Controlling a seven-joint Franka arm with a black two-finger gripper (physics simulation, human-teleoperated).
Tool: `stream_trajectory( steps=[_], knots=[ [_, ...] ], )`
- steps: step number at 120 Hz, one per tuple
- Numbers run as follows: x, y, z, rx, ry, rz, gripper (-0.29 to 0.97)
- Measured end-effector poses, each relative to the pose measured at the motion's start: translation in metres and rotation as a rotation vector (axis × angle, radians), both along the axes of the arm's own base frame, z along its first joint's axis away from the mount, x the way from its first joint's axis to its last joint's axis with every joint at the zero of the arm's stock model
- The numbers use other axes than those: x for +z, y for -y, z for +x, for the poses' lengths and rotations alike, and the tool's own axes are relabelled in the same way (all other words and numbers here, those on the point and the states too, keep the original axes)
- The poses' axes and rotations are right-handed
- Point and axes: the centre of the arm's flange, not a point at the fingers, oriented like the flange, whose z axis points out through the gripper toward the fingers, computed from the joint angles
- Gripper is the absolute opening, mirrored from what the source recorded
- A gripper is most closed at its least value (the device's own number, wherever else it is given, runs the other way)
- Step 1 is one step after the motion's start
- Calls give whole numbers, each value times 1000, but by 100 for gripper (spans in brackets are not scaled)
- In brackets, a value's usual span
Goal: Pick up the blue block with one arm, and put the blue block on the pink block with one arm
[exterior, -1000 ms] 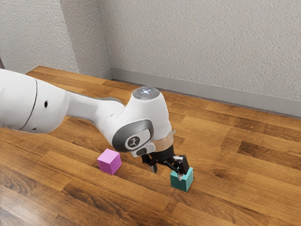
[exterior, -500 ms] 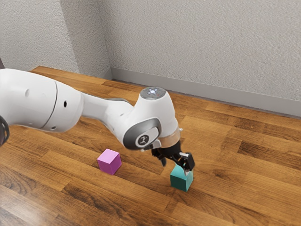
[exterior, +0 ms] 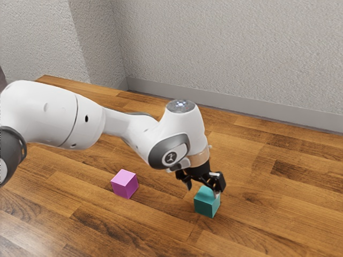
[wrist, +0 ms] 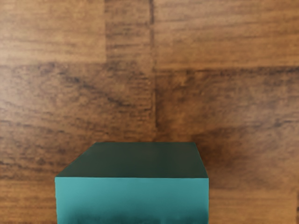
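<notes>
Surface (exterior: 278,160): wood planks, brown, pronounced grain, smooth with a slight satin sheen; the wrist view confirms dark grain streaks and plank seams.
Blue block (exterior: 207,202): plain teal faces, smooth, matt, no texture; the same at close range (wrist: 132,191).
Pink block (exterior: 125,183): smooth, matt, uniform colour.
Arm (exterior: 53,115): white shell, plastic-like, smooth, glossy.
Gripper (exterior: 203,187): black, dull finish.
Wall (exterior: 241,48): grey, rough, stippled.
Skirting (exterior: 241,104): grey, smooth, matt.

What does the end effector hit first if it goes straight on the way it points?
The blue block: it sits directly below the end effector, which points down at it. The open fingers look spread about the block's width, so they may slide past its sides toward the wooden floor; depth is unclear.
</notes>
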Motion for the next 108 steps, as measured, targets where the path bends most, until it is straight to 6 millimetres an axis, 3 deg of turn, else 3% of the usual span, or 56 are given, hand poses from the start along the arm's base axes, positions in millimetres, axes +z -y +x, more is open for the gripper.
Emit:
stream_trajectory(
  steps=[37,108],
  knots=[
    [5,7,4,-46,40,50,68],
    [-20,10,5,-17,16,42,68]
  ],
)
